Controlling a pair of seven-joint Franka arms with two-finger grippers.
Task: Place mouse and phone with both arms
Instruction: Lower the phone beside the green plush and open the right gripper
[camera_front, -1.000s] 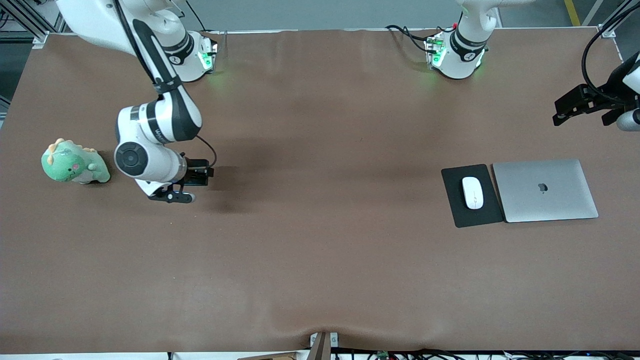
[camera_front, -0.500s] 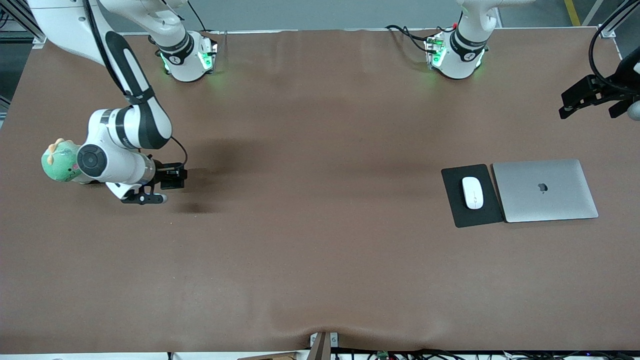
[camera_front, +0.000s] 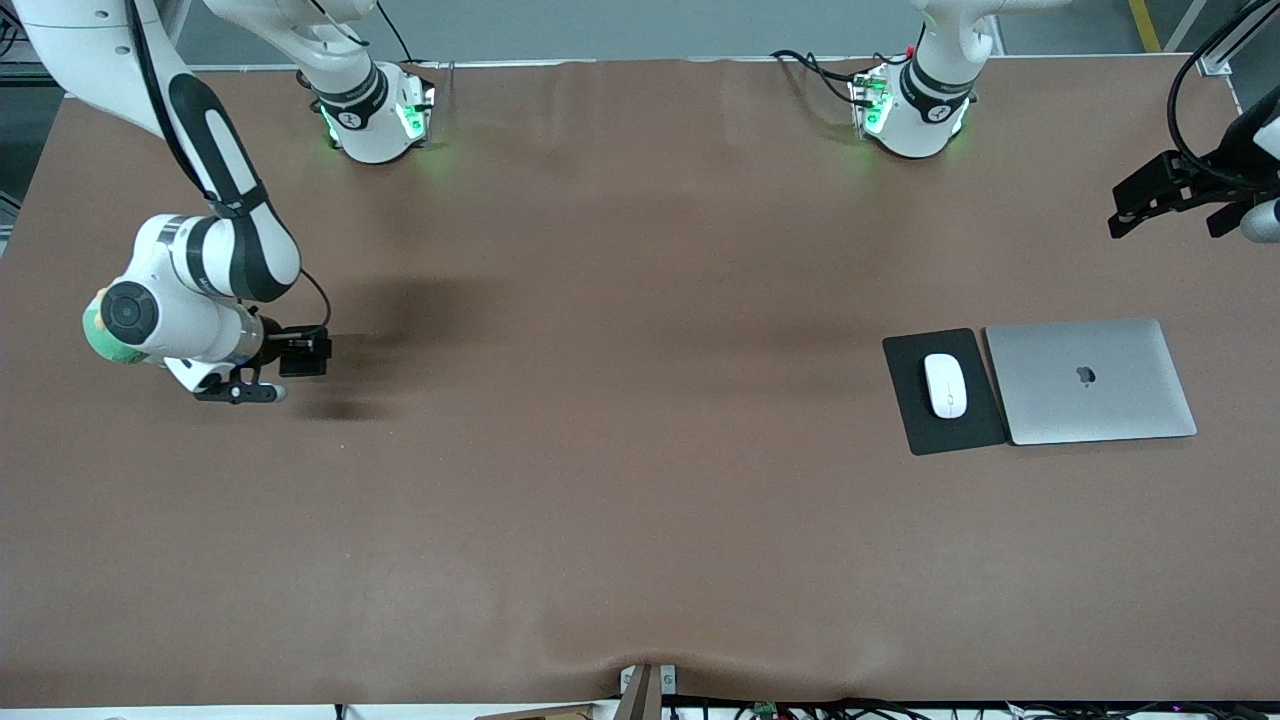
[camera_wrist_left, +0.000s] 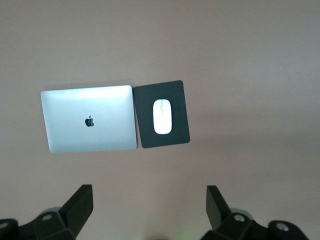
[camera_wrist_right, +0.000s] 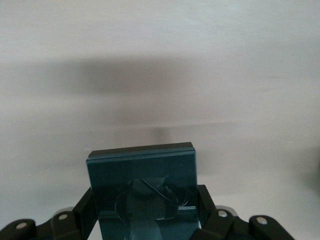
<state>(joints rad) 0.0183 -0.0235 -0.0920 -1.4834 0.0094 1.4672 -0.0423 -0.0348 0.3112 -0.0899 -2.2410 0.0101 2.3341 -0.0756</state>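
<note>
Table (camera_front: 640, 520): brown, fills the frame; my two bases stand along its top edge.
Laptop (camera_front: 1090, 380): closed, silver, at the right of the frame, touching the mouse pad (camera_front: 915, 420).
Green plush toy (camera_front: 95, 345): left edge of the frame, mostly hidden by my right arm.
Phone (camera_wrist_right: 142, 185): in the air at the left of the frame, clamped in my right gripper (camera_front: 290, 358); a flat dark slab whose long axis runs out from my fingers, free end level and pointing toward frame centre.
Mouse (camera_front: 945, 385): on the pad, long axis up and down the frame, parallel to the pad's long edges.
Left gripper (camera_front: 1165, 200): parked at the upper right edge, fingers spread wide, holding nothing.
Progress: mouse looks placed; phone not yet set down, which I judge is what remains.
</note>
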